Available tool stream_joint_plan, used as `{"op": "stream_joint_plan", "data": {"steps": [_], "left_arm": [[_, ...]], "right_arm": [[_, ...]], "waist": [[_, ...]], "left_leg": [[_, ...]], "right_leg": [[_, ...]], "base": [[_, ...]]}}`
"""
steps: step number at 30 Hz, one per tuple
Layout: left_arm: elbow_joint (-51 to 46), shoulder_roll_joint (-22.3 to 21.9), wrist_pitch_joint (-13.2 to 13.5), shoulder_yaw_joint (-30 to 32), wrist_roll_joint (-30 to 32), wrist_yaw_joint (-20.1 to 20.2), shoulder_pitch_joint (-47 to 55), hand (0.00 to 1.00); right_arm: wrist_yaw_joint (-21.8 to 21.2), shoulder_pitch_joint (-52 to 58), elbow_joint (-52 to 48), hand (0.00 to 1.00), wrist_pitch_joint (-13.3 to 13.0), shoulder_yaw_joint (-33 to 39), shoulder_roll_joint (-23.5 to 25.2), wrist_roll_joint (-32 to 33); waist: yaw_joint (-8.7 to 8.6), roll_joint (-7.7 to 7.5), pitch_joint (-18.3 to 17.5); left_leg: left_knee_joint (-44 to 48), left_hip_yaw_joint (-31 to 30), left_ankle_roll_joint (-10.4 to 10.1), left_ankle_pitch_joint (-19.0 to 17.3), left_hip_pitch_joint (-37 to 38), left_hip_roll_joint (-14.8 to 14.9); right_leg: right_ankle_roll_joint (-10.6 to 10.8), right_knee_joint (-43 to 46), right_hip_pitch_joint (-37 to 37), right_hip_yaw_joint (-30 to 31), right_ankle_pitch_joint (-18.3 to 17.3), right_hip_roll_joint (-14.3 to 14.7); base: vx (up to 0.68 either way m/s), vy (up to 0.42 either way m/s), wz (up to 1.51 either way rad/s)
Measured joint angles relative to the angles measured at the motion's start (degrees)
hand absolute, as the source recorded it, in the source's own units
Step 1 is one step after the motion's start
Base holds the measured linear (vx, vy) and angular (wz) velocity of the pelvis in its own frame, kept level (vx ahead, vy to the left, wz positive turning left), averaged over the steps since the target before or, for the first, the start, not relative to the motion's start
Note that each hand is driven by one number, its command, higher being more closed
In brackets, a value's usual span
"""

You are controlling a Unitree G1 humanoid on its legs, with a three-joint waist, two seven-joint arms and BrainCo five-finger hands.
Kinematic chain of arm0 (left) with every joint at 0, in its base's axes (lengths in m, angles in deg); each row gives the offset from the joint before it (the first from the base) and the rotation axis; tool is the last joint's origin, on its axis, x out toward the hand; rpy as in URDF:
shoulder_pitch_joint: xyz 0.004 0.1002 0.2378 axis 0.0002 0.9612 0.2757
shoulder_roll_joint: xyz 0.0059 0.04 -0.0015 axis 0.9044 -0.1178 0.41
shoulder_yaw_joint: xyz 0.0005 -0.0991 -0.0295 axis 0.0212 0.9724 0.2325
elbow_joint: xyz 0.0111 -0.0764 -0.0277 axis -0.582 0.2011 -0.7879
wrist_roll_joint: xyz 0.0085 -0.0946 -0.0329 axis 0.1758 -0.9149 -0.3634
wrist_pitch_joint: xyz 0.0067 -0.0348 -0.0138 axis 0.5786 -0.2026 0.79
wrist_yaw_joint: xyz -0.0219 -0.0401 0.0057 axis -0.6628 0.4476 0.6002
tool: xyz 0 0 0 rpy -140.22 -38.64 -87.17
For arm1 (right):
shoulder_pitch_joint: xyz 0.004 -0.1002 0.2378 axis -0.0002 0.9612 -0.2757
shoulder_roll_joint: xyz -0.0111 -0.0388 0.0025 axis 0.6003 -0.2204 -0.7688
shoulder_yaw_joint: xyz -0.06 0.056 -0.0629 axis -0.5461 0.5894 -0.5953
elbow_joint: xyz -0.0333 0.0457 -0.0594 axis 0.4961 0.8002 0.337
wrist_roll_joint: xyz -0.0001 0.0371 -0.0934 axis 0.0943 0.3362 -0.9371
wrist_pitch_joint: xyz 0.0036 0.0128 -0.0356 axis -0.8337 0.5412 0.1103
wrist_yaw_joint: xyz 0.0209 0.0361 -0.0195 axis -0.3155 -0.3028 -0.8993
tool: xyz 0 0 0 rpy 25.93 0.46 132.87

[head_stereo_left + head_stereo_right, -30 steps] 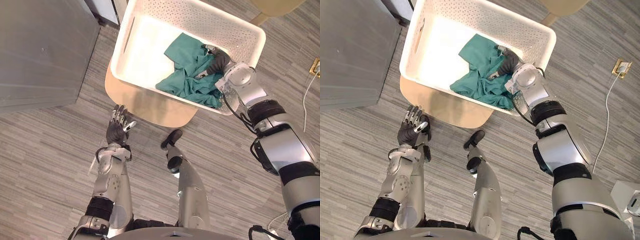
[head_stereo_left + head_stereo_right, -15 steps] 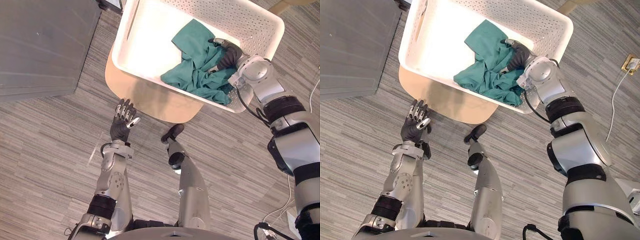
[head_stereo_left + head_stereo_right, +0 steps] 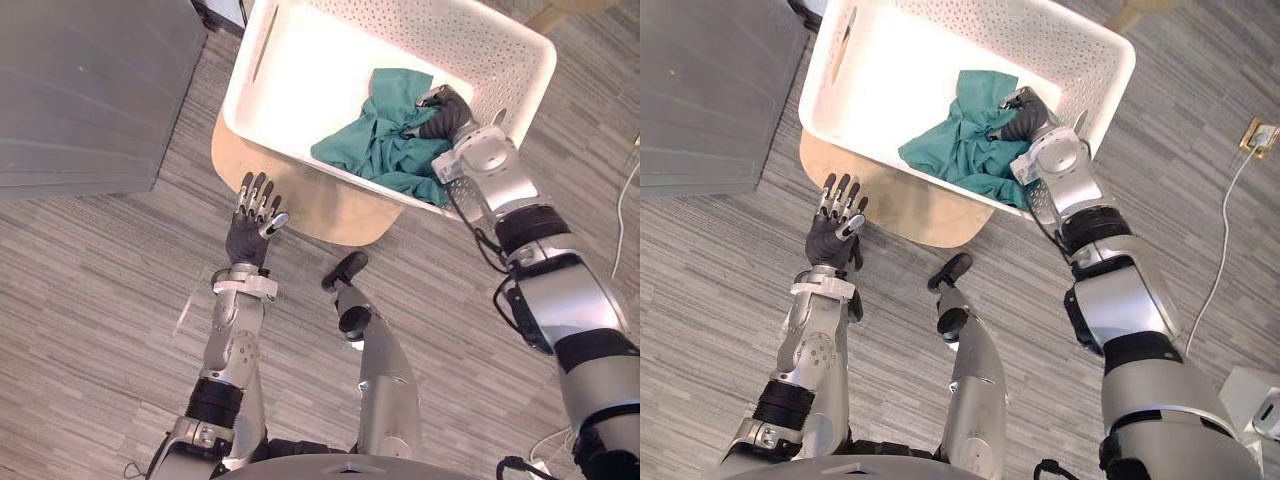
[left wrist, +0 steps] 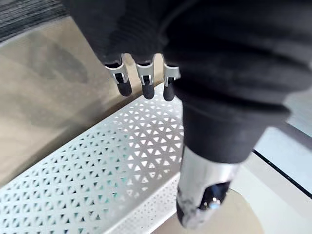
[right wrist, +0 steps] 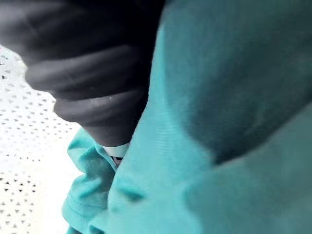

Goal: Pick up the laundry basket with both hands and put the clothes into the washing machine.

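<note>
Right hand point(image 3: 443, 112) fingers clamped on crumpled teal cloth point(image 3: 375, 150), left hand point(image 3: 250, 228) fingers spread short of white perforated plastic basket point(image 3: 300, 95): one-sided pull may tip it.

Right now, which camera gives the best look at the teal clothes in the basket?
The left eye view: the whole pile of teal clothes shows in the white basket, with the right hand on it. The right eye view matches. The right wrist view sits too close, on folds; the left wrist view faces the basket's wall.
</note>
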Motion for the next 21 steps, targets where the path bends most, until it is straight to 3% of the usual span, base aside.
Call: {"op": "stream_joint_plan", "data": {"steps": [9, 17, 21], "left_arm": [[-1.09, 3.48, -0.05, 1.91, -0.01, -0.64, 4.94, 0.00], [-0.97, 8.67, -0.45, 0.34, 0.20, -0.08, 9.73, 0.00], [-1.03, 9.28, -0.62, 0.32, 5.11, -0.30, 9.35, 0.00]], "right_arm": [[4.52, 4.21, -19.35, 1.00, -1.11, 11.88, 1.24, 9.62], [4.97, 13.40, -29.60, 1.00, -2.95, 18.48, 0.40, 10.73], [4.61, 17.90, -33.18, 1.00, -3.15, 20.14, -0.59, 10.71]], "waist": [[-1.00, -0.10, -0.05], [-2.44, -2.93, -3.00], [-3.91, -3.24, -5.11]], "left_leg": [[-0.45, -0.35, -0.26, -0.21, 7.77, 0.09], [-4.98, -0.75, -0.55, 0.51, 13.96, -2.05], [-6.64, -0.44, -0.34, 0.92, 17.92, -3.59]], "right_leg": [[0.58, -0.18, 7.52, 0.10, -1.04, 0.51], [1.36, -1.12, 12.09, 0.66, -1.19, 0.12], [2.18, -0.49, 15.04, 1.05, -1.67, -0.88]], "base": [[-0.01, -0.094, 0.01], [0.03, -0.042, 0.05], [0.06, -0.027, 0.07]]}}
